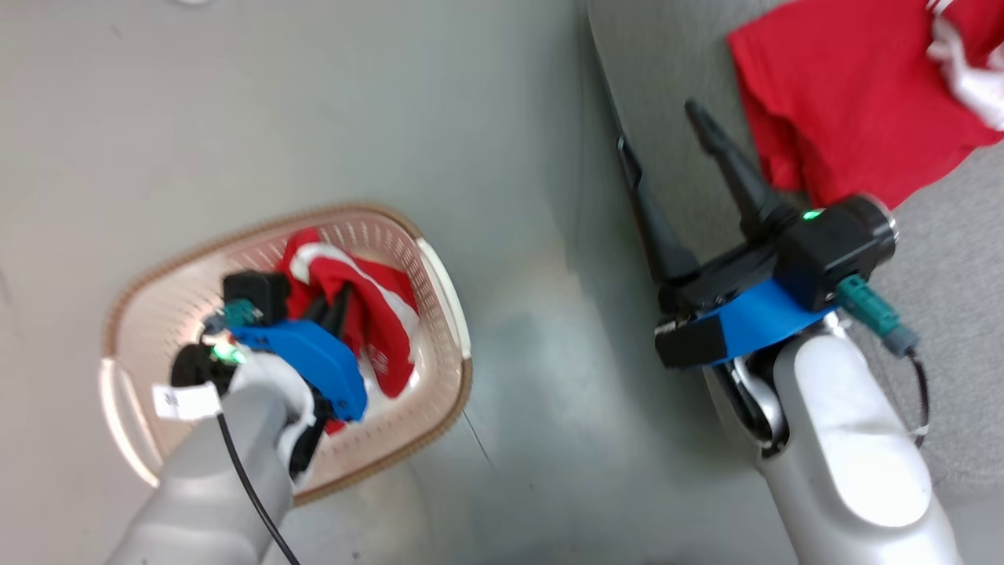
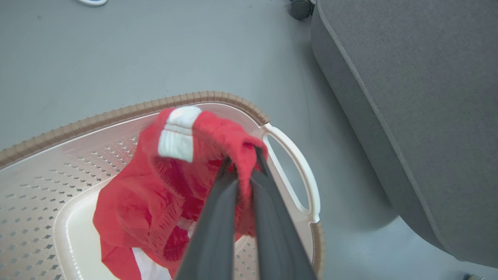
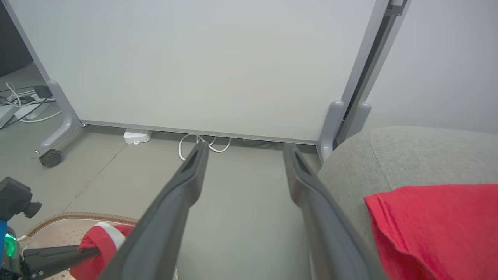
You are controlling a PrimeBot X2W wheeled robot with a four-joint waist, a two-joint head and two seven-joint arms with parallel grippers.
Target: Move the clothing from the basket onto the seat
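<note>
We see two robot arms over a grey floor (image 1: pixel 314 102). The left gripper (image 2: pixel 243 165) reaches down into the basket (image 2: pixel 116 112), a cream perforated laundry basket w/ a brown woven-look rim, standing on the floor. Its two dark fingers are pressed nearly together, pinching a bunched fold of the red garment (image 2: pixel 155 194). The fabric drapes over the fingertips, and a white ribbed band shows near the top of the bunch. The rest of that garment trails down inside the basket, red w/ white trim.

To the robot's right is the seat (image 1: pixel 949 259), a light grey upholstered cushion, apart from the basket w/ bare floor between. A second red garment (image 1: pixel 831 102) lies on the seat near its edge, w/ white fabric at one corner. The right gripper (image 1: pixel 659 125) hovers at the seat's edge, just beside that garment, its fingers spread wide w/ nothing between them.

In the right wrist view, a pale partition panel (image 3: pixel 194 66) stands behind on a caster (image 3: pixel 50 158).
</note>
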